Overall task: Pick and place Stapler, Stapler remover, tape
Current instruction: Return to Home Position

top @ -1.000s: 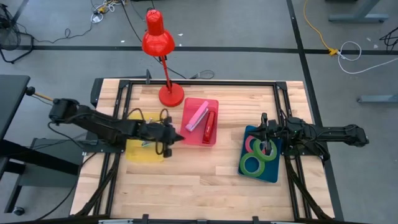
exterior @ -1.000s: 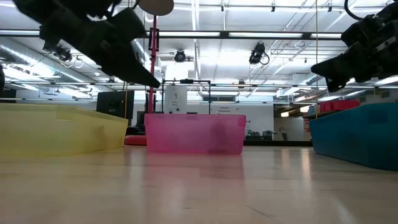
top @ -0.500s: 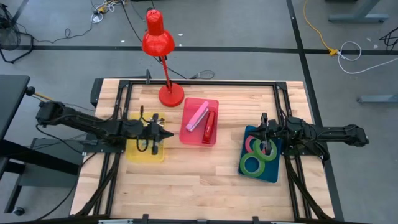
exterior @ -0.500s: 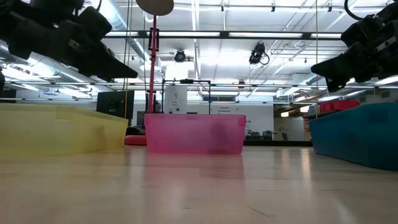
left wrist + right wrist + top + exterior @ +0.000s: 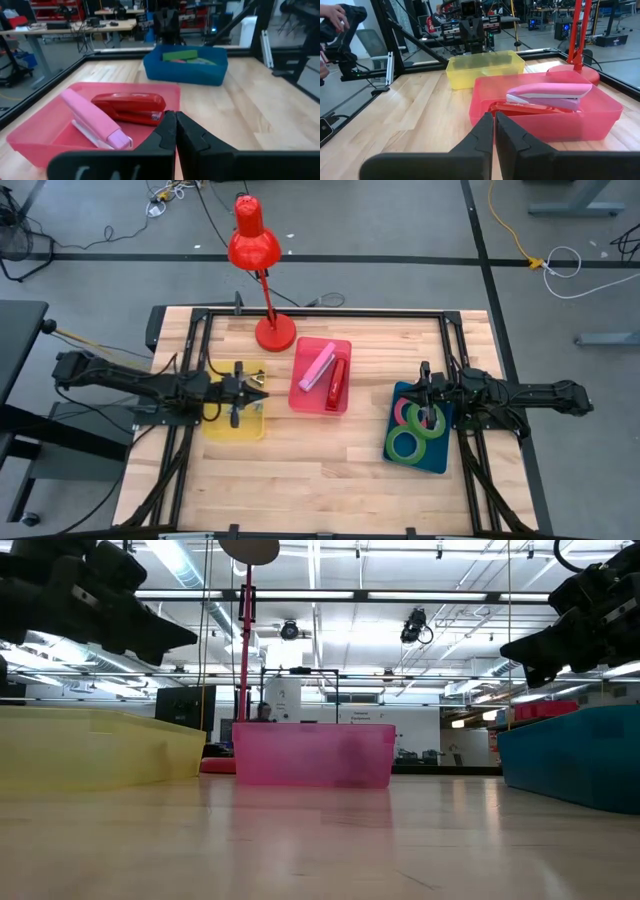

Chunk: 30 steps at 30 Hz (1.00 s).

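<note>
Left gripper (image 5: 174, 120): clenched, empty, drawn back from red bin (image 5: 345, 345) to above yellow bin (image 5: 225, 428).
Right gripper (image 5: 493, 120): clenched, empty (unmoved).
Staplers (image 5: 318, 366): in red bin, ahead of left jaws.
Tape (image 5: 393, 445): in blue bin (image 5: 437, 452), beneath right jaws.
Meaning: sorting likely done; only homing left.

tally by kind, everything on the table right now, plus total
Bins: 3 (yellow, red, blue)
Staplers: 2 (pink, red)
Tape rolls: 3 (2 green, 1 pinkish-red)
Lamp: 1
Total: 9, not counting the yellow bin's contents, which can't be made out.
</note>
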Each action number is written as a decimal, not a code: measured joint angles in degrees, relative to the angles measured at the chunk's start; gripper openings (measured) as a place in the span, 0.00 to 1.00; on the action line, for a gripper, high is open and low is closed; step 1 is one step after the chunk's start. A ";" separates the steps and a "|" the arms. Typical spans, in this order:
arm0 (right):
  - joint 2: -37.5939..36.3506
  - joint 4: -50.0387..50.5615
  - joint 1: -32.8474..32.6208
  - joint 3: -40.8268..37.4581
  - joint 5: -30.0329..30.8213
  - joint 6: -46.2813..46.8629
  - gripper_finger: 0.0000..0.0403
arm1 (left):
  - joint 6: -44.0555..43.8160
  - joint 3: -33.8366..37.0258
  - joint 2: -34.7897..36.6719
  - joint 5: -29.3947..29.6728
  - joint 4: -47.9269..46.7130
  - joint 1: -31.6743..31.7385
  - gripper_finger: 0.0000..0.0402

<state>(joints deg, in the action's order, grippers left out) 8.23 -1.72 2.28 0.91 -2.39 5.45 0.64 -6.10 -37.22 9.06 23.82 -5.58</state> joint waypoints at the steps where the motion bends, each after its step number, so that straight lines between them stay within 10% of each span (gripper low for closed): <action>1: -0.02 0.02 -0.02 0.00 0.00 0.00 0.05 | 0.00 0.44 0.98 0.02 -0.07 0.00 0.01; 30: 0.00 0.02 -0.01 0.00 0.00 0.02 0.05 | 0.03 5.60 26.10 -0.18 -15.87 0.00 0.01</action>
<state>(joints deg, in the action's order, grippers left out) 8.23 -1.70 2.28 0.90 -2.40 5.48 0.67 -0.49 -11.12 8.88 7.95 -5.58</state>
